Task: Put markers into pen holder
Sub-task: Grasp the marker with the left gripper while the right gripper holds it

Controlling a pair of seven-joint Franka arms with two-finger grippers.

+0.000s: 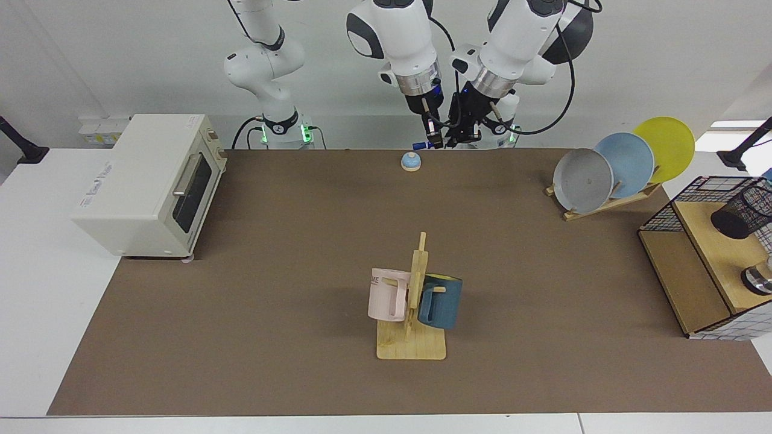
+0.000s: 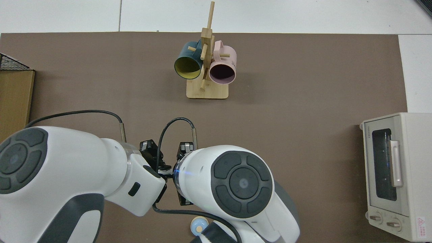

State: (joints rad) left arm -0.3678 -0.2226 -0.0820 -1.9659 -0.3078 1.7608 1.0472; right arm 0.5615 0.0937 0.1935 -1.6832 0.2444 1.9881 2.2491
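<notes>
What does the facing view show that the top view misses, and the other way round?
Only the facing view shows the plates, the pen holder and the marker by the two grippers. Only the top view shows the insides of the mugs. Both show the mug stand, toaster oven, small blue bell and both arms close together.
</notes>
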